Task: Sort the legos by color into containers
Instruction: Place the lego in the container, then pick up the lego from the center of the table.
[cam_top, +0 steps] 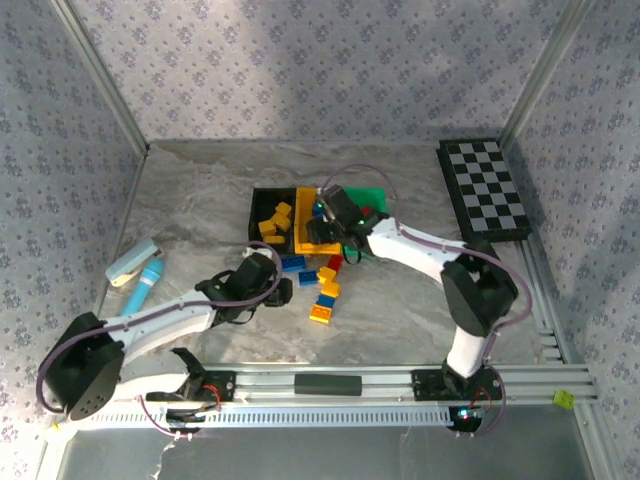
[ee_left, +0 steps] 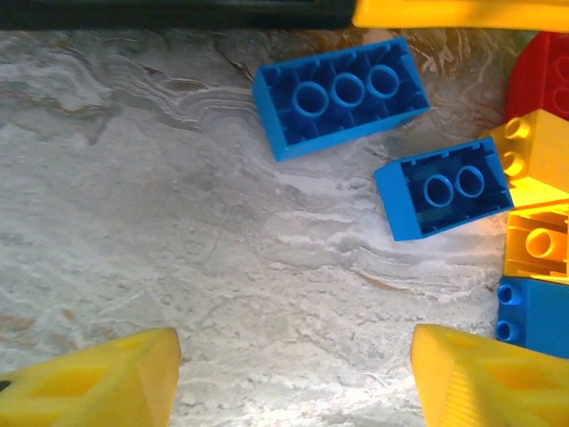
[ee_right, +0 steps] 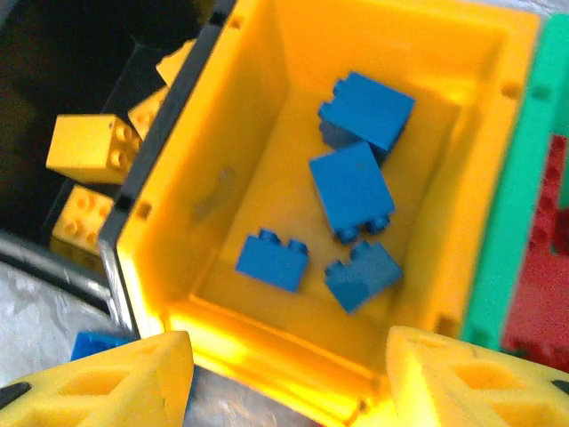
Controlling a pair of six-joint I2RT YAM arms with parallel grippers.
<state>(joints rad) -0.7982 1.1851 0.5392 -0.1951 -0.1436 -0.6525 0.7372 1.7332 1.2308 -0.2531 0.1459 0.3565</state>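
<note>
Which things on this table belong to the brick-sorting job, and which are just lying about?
Belong to the job: loose bricks, black bin, yellow bin, green bin.

Just lying about: chequered board, blue tube, pale block beside it.

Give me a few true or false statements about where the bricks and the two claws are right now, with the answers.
1. The yellow bin holds blue bricks. True.
2. The black bin holds red bricks. False: yellow bricks lie in it.
3. The left claw is shut on a brick. False: it is open and holds nothing, over the table.
4. The right claw is open above the yellow bin. True.
5. Near the left claw, loose blue bricks lie on the table. True.
</note>
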